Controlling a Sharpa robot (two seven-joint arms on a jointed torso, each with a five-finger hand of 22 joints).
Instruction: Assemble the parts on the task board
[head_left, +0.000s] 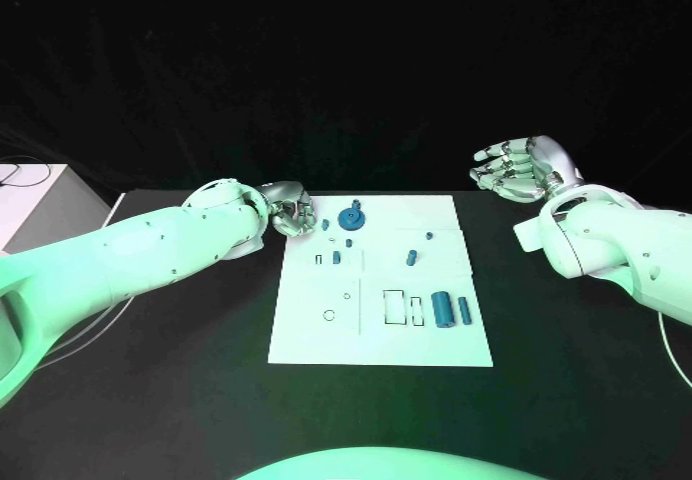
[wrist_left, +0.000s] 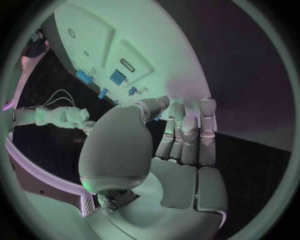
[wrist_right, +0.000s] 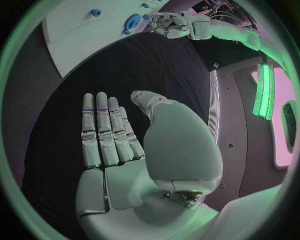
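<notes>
The right hand (wrist_right: 125, 150) is held flat, fingers straight (holding nothing), above the black table (wrist_right: 125, 70), the white board (wrist_right: 81, 30) beyond.

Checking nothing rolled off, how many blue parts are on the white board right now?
8 blue parts on the white task board: gear-like disc, four small pieces, slanted peg, large cylinder, slim cylinder. Tinier ones may escape notice.

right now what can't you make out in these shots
- Head view: the small parts near the middle of the task board are too small to tell their shapes.
- Head view: the left hand is seen from behind, so its palm side is hidden.
- Left wrist view: that hand's thumb covers part of the board's edge.
</notes>
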